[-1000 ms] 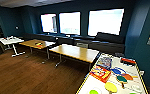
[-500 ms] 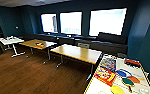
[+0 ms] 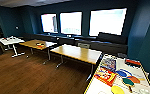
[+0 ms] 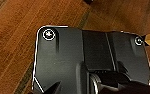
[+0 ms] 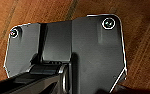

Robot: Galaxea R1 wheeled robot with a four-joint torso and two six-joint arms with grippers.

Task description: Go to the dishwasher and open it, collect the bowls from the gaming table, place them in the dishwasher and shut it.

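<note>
The gaming table (image 3: 96,85) stood at the lower right of the head view, its white tabletop rimmed in yellow. On it lay a red and yellow game box (image 3: 105,75), a blue box (image 3: 108,63) beyond that, a red and black item (image 3: 132,62) at the far end, and round paddles in blue (image 3: 122,73), orange (image 3: 134,79), green (image 3: 128,82) and yellow (image 3: 117,90). Two wooden desks (image 3: 77,53) stood on the brown wood floor (image 3: 28,75); the farther one carried a small orange object (image 3: 40,45). A white table (image 3: 11,40) at far left held small unclear items.
</note>
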